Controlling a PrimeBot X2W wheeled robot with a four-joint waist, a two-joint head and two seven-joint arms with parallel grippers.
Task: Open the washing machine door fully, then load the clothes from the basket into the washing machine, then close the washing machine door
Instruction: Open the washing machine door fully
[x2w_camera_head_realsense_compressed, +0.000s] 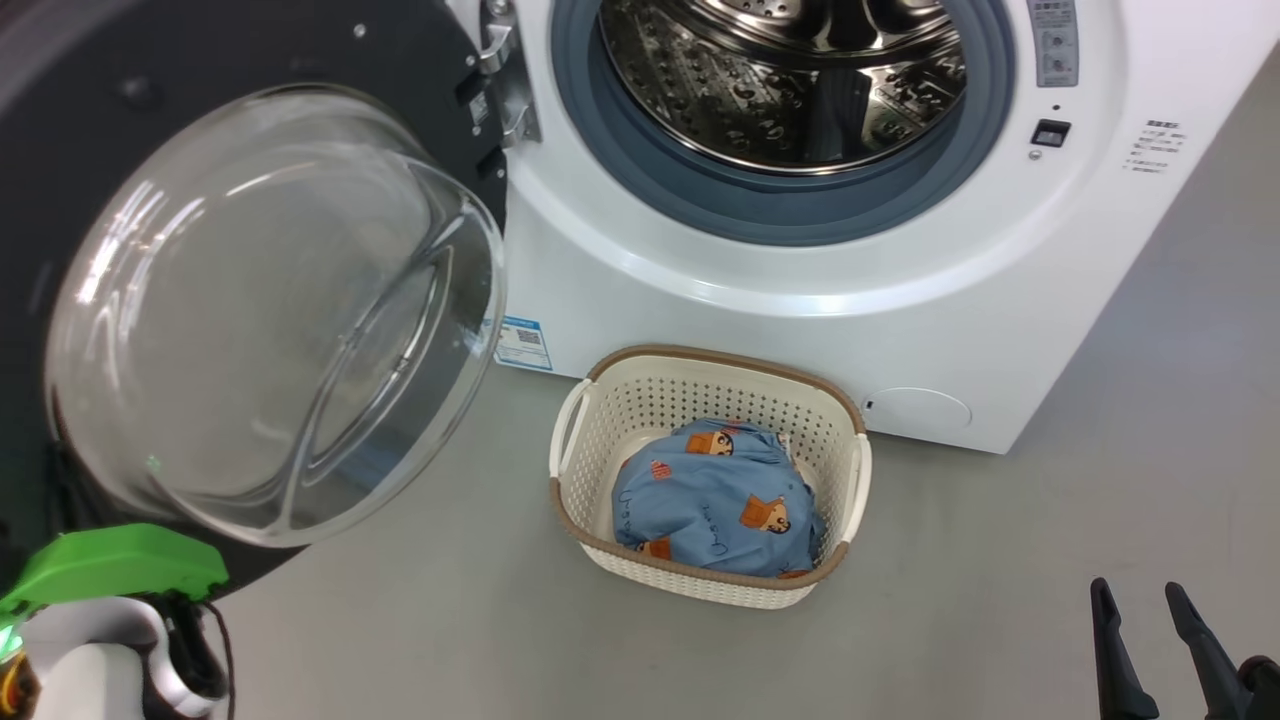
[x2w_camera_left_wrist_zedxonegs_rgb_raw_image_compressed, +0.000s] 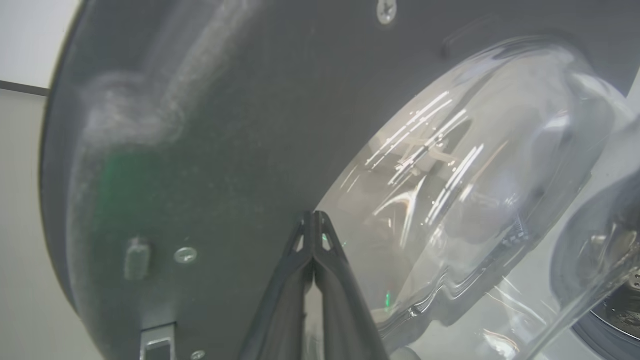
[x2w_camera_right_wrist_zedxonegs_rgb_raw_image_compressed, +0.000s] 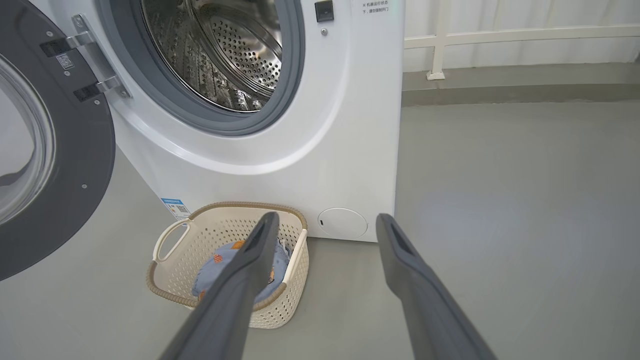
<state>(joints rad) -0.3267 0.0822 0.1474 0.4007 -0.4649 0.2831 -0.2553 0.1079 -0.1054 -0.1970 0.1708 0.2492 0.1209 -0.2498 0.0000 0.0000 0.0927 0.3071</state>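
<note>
The one door (x2w_camera_head_realsense_compressed: 270, 310) stands swung open to the left of the washer (x2w_camera_head_realsense_compressed: 800, 330), its inner side and glass bowl turned outward, hung on a metal hinge (x2w_camera_head_realsense_compressed: 505, 90) at the opening's left edge. The drum (x2w_camera_head_realsense_compressed: 790, 80) is bare steel inside one grey gasket (x2w_camera_head_realsense_compressed: 600, 140). One blue label (x2w_camera_head_realsense_compressed: 522, 343) sits low on the washer's front.

One basket (x2w_camera_head_realsense_compressed: 700, 410) stands on the floor (x2w_camera_head_realsense_compressed: 1050, 520), just before the washer's bottom edge and below the opening. It has two side handles. In it lies one bundle of blue clothes (x2w_camera_head_realsense_compressed: 715, 500).

There are two hands. The left hand (x2w_camera_left_wrist_zedxonegs_rgb_raw_image_compressed: 314, 216) has its fingers pressed together, tips close to the door's inner face where black rim meets glass; whether they touch it I cannot tell. The right hand (x2w_camera_head_realsense_compressed: 1137, 592) is spread wide and holds nothing, low over the floor to the right of the basket and well apart from it.
</note>
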